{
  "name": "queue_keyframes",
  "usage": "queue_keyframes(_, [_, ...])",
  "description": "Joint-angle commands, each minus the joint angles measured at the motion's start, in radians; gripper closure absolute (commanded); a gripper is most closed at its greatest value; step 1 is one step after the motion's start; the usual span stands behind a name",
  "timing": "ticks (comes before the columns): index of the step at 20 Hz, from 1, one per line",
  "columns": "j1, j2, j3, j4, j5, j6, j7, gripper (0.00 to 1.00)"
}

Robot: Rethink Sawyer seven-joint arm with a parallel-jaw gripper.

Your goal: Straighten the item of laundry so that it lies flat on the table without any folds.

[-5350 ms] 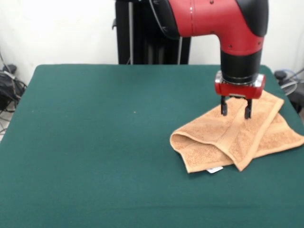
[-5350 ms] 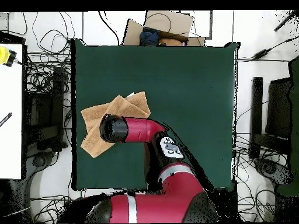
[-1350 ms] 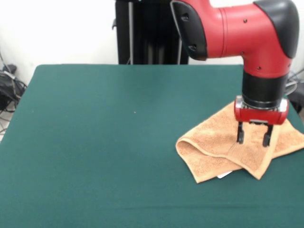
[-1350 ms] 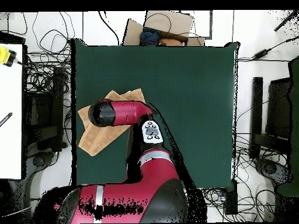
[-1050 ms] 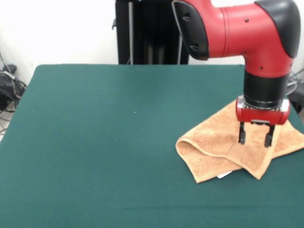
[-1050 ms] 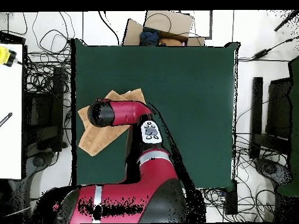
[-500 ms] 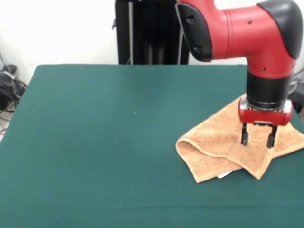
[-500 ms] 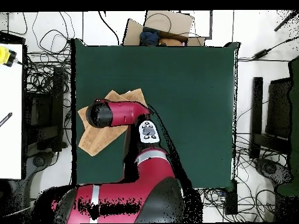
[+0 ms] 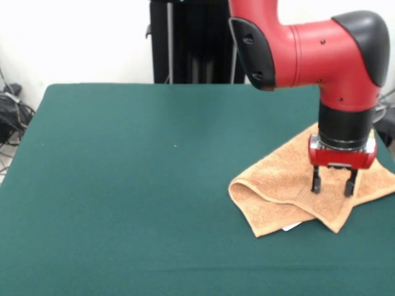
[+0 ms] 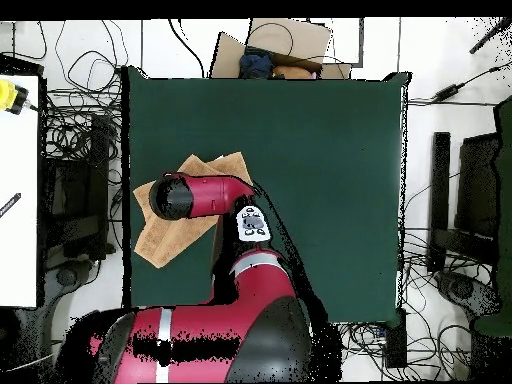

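Observation:
The tan-orange towel (image 9: 281,185) lies folded over itself near the right edge of the green table (image 9: 136,185). A doubled flap runs across it, and a small white tag (image 9: 291,227) peeks out at its near edge. My gripper (image 9: 333,187) hangs straight down over the towel's right part, jaws open, fingertips just above or touching the cloth, holding nothing. In the overhead view the towel (image 10: 160,240) lies at the table's left edge, and the red arm (image 10: 205,195) covers its middle and hides the gripper.
The towel's right corner lies close to the table's right edge (image 9: 390,154) in the front view. Cables and boxes lie on the floor around the table (image 10: 300,150) in the overhead view. The black pedestal (image 9: 185,43) stands behind the far edge.
Over five seconds the gripper moved right and nearer, and the towel shifted slightly with it. In the last half second the gripper dropped a little toward the cloth.

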Motion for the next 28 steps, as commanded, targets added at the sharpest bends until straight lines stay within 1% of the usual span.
queue_keyframes(1, [0.023, 0.058, 0.015, -0.023, -0.063, -0.054, 0.039, 0.0])
queue_keyframes(26, [0.04, 0.043, -0.002, -0.007, -0.059, -0.056, 0.053, 0.0])
queue_keyframes(27, [0.038, 0.042, 0.0, -0.006, -0.061, -0.058, 0.05, 1.0])
queue_keyframes(28, [0.036, 0.041, 0.002, -0.004, -0.062, -0.056, 0.048, 1.0])
